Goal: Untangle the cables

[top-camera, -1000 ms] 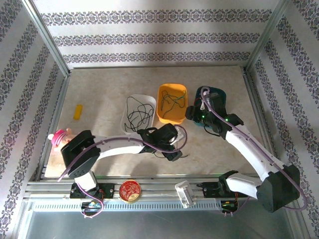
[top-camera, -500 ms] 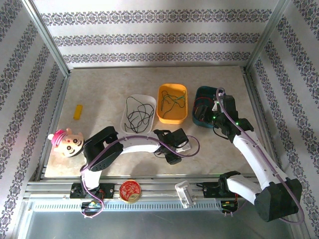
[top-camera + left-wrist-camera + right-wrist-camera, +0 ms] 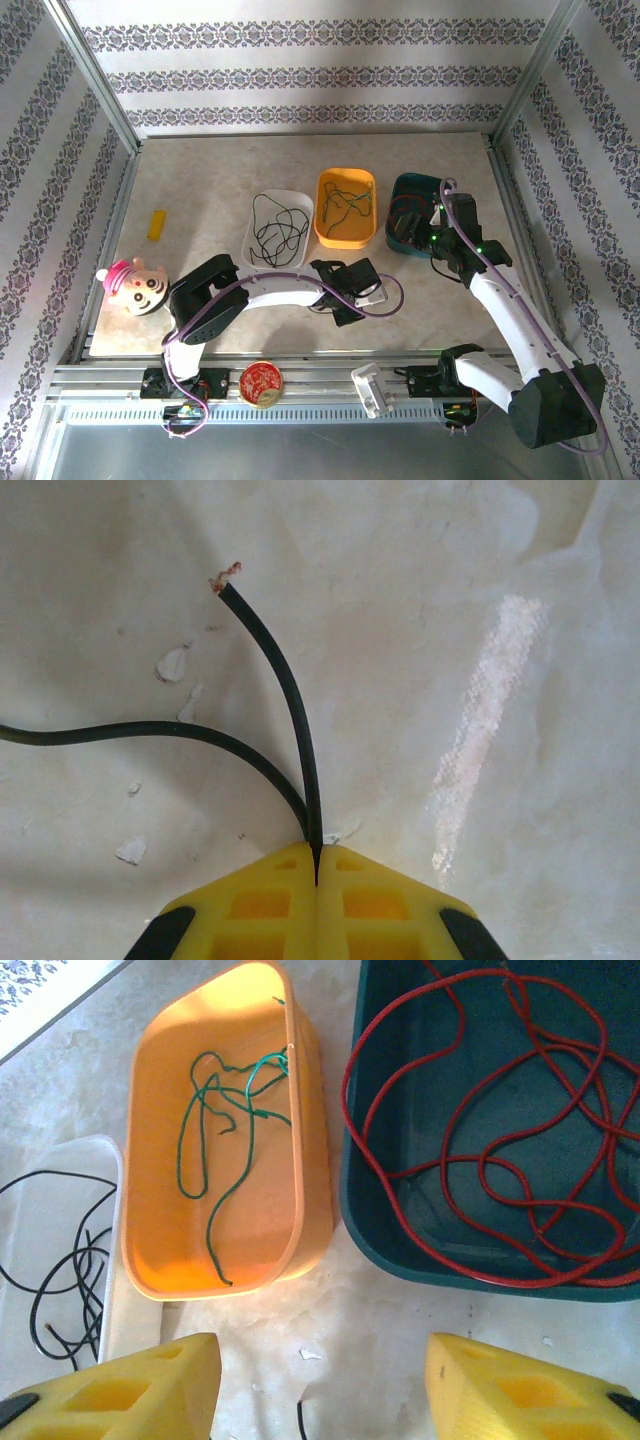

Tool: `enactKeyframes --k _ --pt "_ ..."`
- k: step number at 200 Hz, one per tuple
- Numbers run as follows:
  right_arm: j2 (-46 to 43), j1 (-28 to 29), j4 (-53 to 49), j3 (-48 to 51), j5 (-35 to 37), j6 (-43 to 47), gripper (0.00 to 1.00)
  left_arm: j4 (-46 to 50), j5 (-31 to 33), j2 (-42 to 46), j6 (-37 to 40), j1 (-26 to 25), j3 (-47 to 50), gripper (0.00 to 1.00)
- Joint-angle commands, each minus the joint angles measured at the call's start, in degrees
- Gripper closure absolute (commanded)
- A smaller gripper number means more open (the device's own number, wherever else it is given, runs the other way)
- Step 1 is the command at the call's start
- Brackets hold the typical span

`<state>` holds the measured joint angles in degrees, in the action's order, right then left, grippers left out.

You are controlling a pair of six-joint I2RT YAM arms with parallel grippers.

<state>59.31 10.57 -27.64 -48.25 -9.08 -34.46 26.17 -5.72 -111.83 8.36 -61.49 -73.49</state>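
Black cable (image 3: 277, 228) is seen coiled loosely in the white tray (image 3: 300, 193). Nearer, on the desk (image 3: 520, 590), a loose black cable (image 3: 285, 680) is pinched in the fully closed left claw (image 3: 315, 885). Its frayed end is pointed away from the claw, leaning left, and the other run is curved off leftward. Green cable (image 3: 258, 1075) is bunched in the orange tray (image 3: 310, 1110). Red cable (image 3: 346, 1085) is looped in the teal tray (image 3: 420, 1260). The right claw (image 3: 320, 1385) is held half-wide and empty, just short of both trays. The cables are judged light, limp and slick. They are best taken near a free end, where no strands cross.
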Motion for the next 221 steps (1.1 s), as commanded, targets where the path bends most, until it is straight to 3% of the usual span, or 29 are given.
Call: enactKeyframes --k 1,56,108,160,221 --pt "-1.4 -0.9 -1.3 0.0 0.7 -0.7 0.44 -1.5 1.4 5.3 -0.9 0.3 -1.7 1.0" --pt "-1.6 -1.8 -1.7 0.3 0.9 -0.3 0.44 -13.8 0.9 20.1 -7.2 3.3 2.7 1.0" --pt "-0.8 -1.9 -1.5 -0.2 0.0 -0.1 0.44 -22.3 0.6 30.1 -17.1 14.2 8.3 1.0" --pt "-0.8 -1.9 -1.7 -0.2 -1.2 0.0 0.44 -25.1 0.6 26.0 -25.1 26.3 12.3 1.0" --pt "-1.2 -1.9 -3.9 -0.3 -1.9 1.6 0.44 -24.5 1.4 16.0 -30.4 30.1 11.6 1.0"
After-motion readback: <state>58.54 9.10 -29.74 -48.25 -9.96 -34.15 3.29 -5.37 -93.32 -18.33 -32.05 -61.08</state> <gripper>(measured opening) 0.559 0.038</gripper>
